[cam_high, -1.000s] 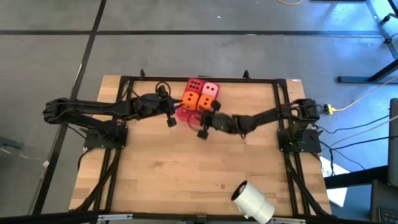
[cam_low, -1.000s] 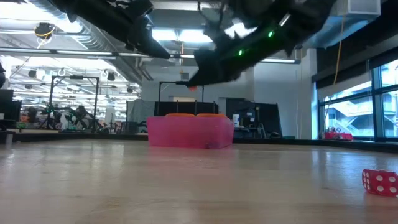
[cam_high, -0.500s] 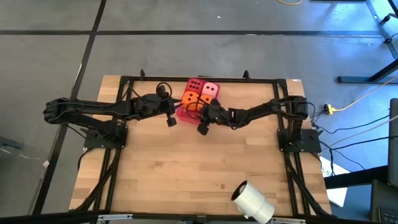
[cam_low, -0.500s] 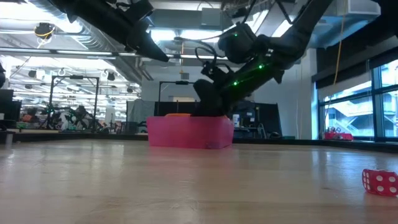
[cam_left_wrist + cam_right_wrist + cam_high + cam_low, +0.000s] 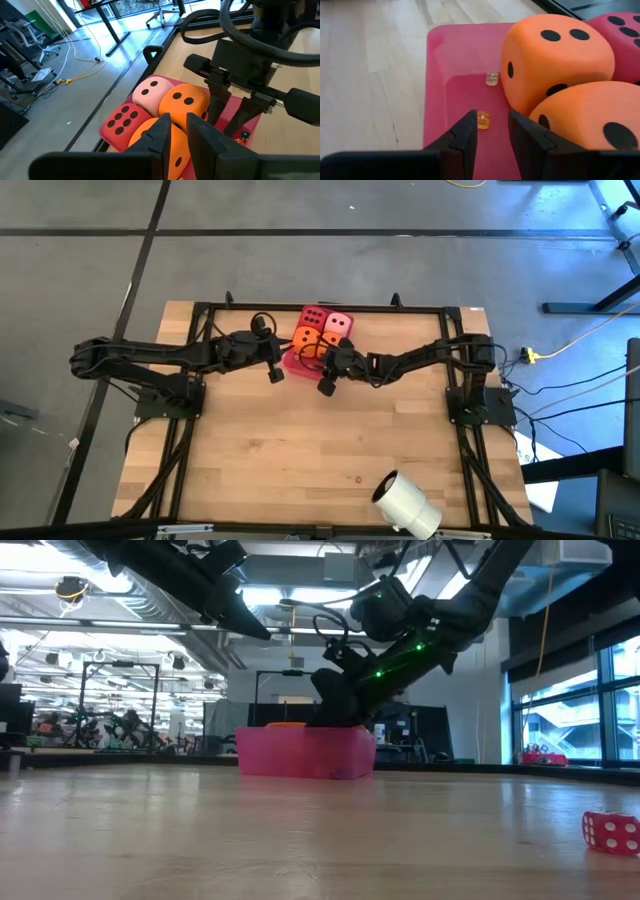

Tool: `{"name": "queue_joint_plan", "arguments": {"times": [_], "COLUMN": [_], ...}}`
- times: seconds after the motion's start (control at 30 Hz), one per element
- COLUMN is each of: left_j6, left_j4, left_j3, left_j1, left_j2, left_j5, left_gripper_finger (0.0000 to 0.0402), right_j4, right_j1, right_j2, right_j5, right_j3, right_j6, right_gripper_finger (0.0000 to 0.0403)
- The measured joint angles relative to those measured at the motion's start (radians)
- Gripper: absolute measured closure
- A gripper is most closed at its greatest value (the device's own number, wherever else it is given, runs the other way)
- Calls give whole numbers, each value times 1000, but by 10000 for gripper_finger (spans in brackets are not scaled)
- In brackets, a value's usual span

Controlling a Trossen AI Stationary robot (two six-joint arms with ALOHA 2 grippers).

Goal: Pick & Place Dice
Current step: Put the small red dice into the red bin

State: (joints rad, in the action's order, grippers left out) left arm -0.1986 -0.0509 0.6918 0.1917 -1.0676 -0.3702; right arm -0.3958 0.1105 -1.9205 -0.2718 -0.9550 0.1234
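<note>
Big dice (image 5: 555,55) fill the tray (image 5: 455,60); right pincer (image 5: 492,132) narrowly parted, empty.

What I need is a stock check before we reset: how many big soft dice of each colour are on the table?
Red dice: 1
Pale pink dice: 1
Orange dice: 2
Total: 4
</note>
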Motion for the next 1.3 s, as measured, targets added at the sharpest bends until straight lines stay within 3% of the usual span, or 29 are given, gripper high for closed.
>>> {"name": "queue_joint_plan", "arguments": {"times": [0.2,0.5,0.63,0.9,1.13,1.3], "left_j6": [2,9,28,30,34,57], "left_j4": [0,-4,-4,-2,-1,1], "left_j3": [0,0,0,0,0,0], "left_j1": [0,0,0,0,0,0], "left_j2": [0,0,0,0,0,0], "left_j5": [8,114,139,241,236,235], "left_gripper_finger": [349,350,350,354,354,356], "right_j4": [0,-3,2,2,2,11], "right_j1": [-13,-42,-43,-44,-80,-116], "right_j2": [0,2,16,43,42,42], "right_j5": [4,14,193,713,781,923], "right_j3": [0,0,0,-1,-1,-1], "right_j6": [0,-13,-63,-89,-156,-165], "right_gripper_finger": [291,299,304,312,325,335]}}
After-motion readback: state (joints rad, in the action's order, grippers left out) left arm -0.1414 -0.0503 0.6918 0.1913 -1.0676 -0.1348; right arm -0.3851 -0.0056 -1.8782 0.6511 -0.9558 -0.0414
